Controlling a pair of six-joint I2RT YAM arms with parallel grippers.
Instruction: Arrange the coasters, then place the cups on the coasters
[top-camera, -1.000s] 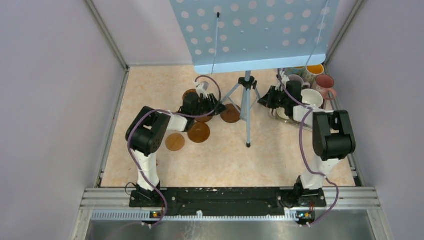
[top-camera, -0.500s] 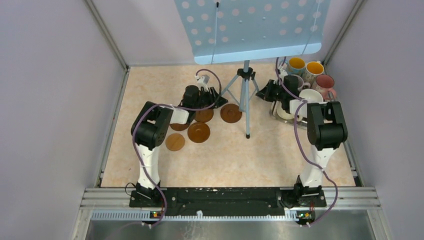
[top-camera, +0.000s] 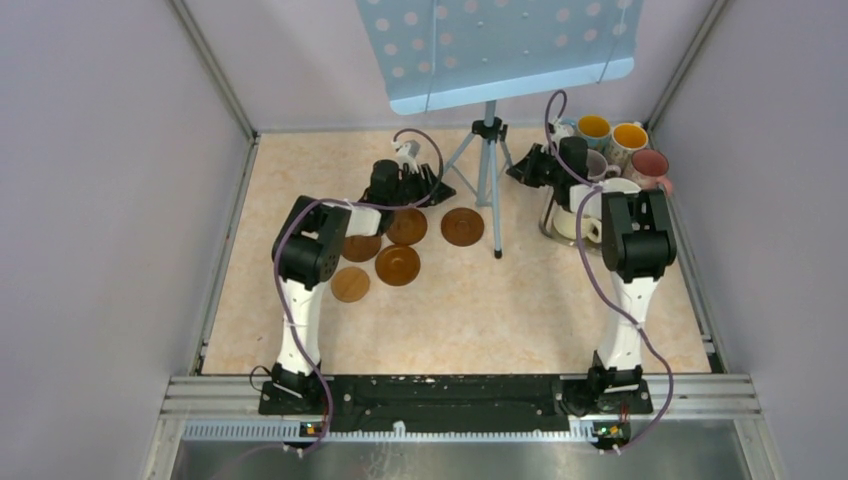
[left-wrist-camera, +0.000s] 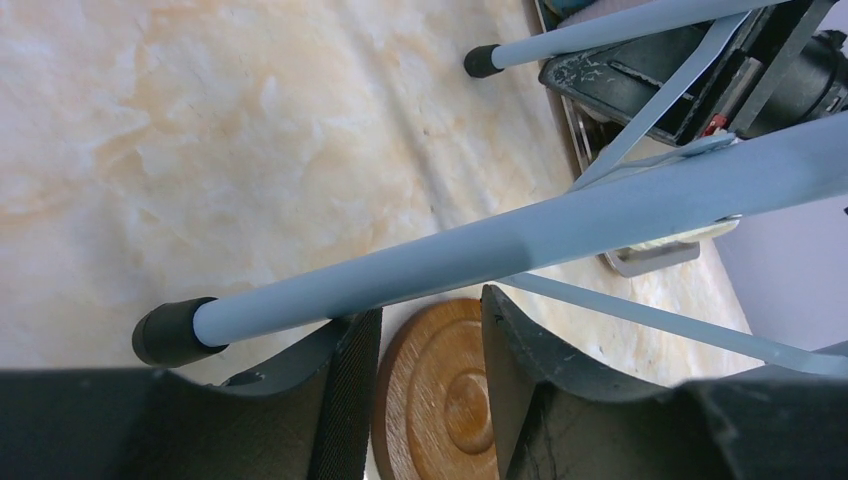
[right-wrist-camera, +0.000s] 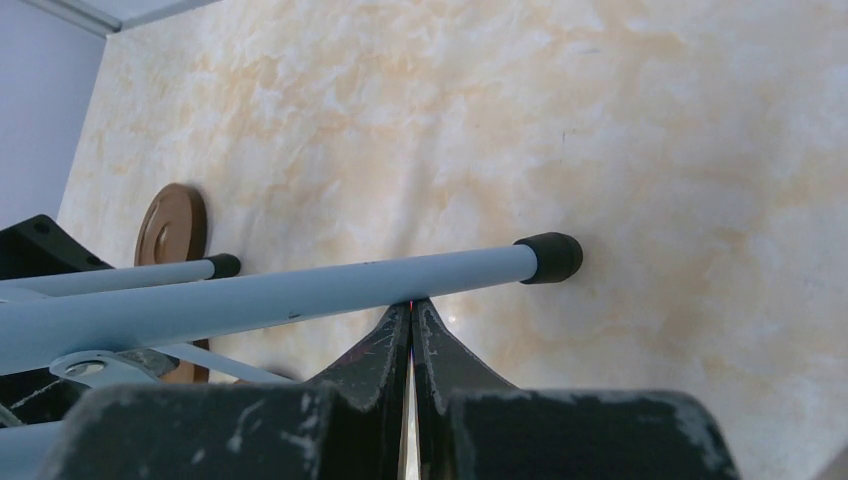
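The left gripper (left-wrist-camera: 427, 325) has its jaws a little apart, with a narrow gap, and they hold nothing. A light grey metal tripod leg (left-wrist-camera: 500, 245) with a black rubber foot runs across just in front of its fingertips. It is not between the jaws. Through the gap one dark round wooden coaster with a rim (left-wrist-camera: 445, 400) shows, lying flat on the table under the jaws. I cannot tell if a finger touches it.

The right gripper (right-wrist-camera: 410, 310) has its jaws pressed together and empty. Its tips are just under another leg of the same tripod (top-camera: 487, 170), which carries a pale blue board with white dots (top-camera: 500, 45).

Of the task, I judge that only a part of the first step is done. Five round brown wooden coasters (top-camera: 398, 265) show in the top view. They lie in a loose group on the base side of the left jaws, some touching or almost touching, and not in a neat row. One of them, the lighter and flatter coaster (top-camera: 350, 284), is the farthest from the jaws.

The ceramic cups with handles (top-camera: 630, 135) stand close together beside and behind the right jaws, at a rectangular steel tray (top-camera: 552, 215). I cannot count them all. No cup stands on a coaster yet, so the whole second step is left. The tripod stands between the coasters and the cups.
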